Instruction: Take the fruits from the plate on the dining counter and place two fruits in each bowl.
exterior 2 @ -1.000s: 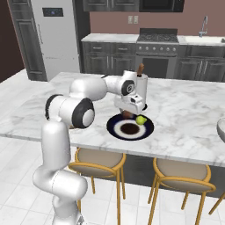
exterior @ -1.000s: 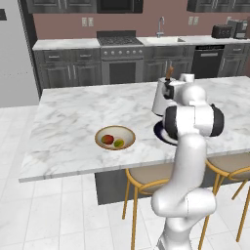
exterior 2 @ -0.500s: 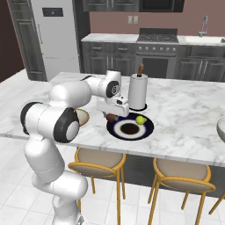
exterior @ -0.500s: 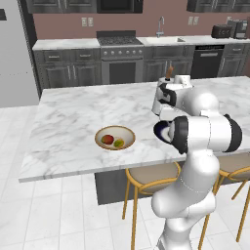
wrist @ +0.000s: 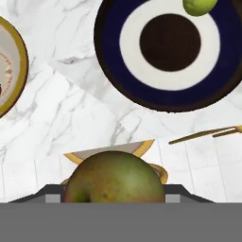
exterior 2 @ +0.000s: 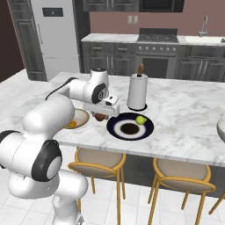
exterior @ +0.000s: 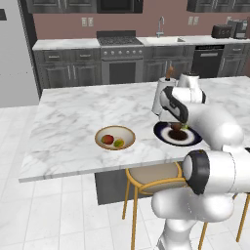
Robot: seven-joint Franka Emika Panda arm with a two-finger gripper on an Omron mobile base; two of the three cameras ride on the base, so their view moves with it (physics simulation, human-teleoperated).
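Gripper [exterior 2: 102, 115] pinches a round brownish-green fruit [wrist: 114, 176] above the white marble counter [exterior 2: 184, 123], just beside the navy white-ringed plate [exterior 2: 130, 128] – tan-rimmed bowl [exterior 2: 79, 119] w/ two fruits lies opposite – glossy pale bowl [exterior 2: 221, 128] sits well past plate.

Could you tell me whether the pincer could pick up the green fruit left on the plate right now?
Probably not yet: the pincer is shut on a brownish fruit; nothing covers the green fruit.
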